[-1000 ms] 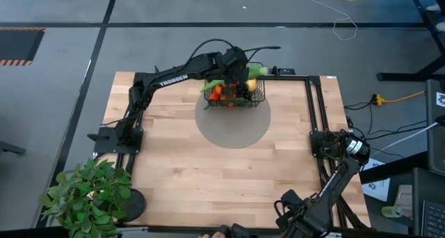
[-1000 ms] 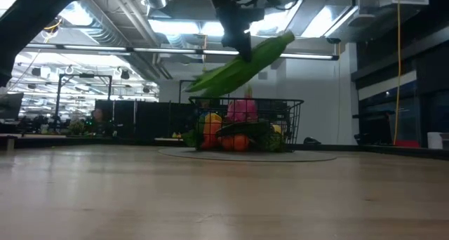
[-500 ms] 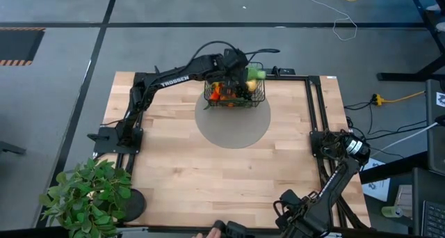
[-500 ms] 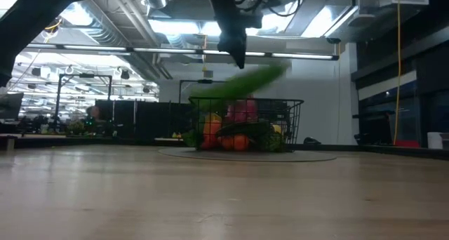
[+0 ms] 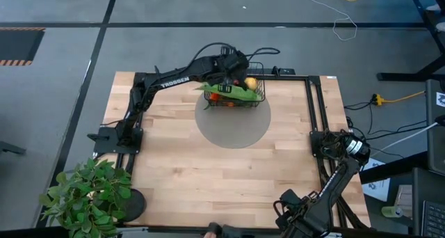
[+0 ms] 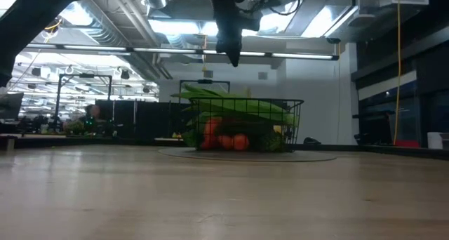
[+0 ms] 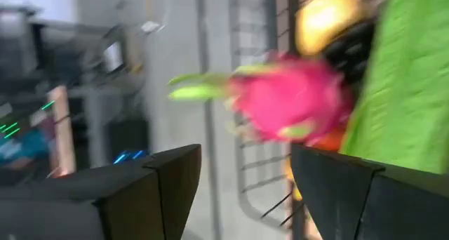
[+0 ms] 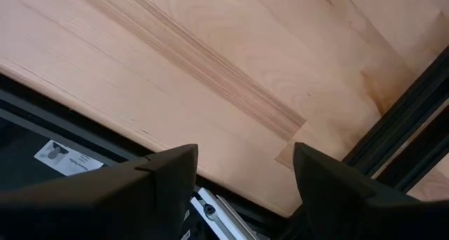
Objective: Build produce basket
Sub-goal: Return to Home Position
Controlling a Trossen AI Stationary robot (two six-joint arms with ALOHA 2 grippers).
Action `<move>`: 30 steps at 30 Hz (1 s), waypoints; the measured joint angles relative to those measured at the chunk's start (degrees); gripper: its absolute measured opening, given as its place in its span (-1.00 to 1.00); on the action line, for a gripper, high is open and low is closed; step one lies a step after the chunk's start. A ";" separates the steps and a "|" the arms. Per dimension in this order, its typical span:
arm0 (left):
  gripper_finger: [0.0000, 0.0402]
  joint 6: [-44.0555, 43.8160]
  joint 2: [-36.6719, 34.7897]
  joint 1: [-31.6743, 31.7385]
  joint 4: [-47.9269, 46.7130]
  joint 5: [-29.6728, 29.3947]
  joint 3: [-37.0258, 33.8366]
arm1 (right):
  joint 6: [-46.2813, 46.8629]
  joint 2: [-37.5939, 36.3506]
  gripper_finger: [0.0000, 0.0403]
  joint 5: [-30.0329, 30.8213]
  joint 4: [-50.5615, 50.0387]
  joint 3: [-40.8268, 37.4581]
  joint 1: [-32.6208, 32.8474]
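The black wire basket (image 5: pixel 259 97) stands on a grey round mat at the table's far middle. The long green corn husk (image 5: pixel 233 92) lies across the top of the produce in it, one end over the basket's left rim; it also shows in the low view (image 6: pixel 238 104). Under it are oranges, and on its far side the pink dragon fruit (image 7: pixel 291 100) and a yellow fruit (image 5: pixel 249 82). My left gripper (image 6: pixel 231 57) is open and empty above the basket. My right gripper (image 8: pixel 242 191) is open over the table's near right edge.
A leafy potted plant (image 5: pixel 87 196) stands at the table's near left corner. A black frame rail (image 5: pixel 314 106) runs along the right side. Bare wood lies between the mat and the near edge.
My left gripper has let go of the corn husk, which has dropped from its tilted hang under the fingers and now lies across the top of the basket's produce. The gripper stays above the basket.
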 joint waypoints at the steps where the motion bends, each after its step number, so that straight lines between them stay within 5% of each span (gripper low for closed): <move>1: 0.06 0.03 0.00 -0.42 0.00 -3.04 0.00 | 0.00 0.00 0.11 0.00 -0.03 0.00 0.00; 8: 0.06 2.57 -0.03 -5.74 -1.88 -25.22 0.00 | -1.97 0.00 0.11 2.65 -0.17 0.00 -0.02; 13: 0.05 -2.21 -1.94 -9.11 -12.85 -29.86 -0.02 | -3.26 0.00 0.11 9.22 -0.15 0.00 -0.09; 19: 0.05 -23.42 -8.52 -9.94 -32.53 -17.48 0.04 | -3.43 0.00 0.11 12.02 -0.75 0.00 -0.09; 24: 0.05 -32.82 -14.43 -8.66 -37.50 -2.77 0.04 | -7.06 0.01 0.11 17.78 -2.32 0.00 -0.21; 27: 0.05 -33.27 -17.45 -8.04 -37.51 -0.95 0.04 | -11.53 0.00 0.11 27.57 -4.54 0.00 -1.20; 30: 0.05 -32.28 -20.21 -7.62 -37.57 -0.96 0.04 | -19.13 0.00 0.11 44.50 -5.57 0.00 -3.22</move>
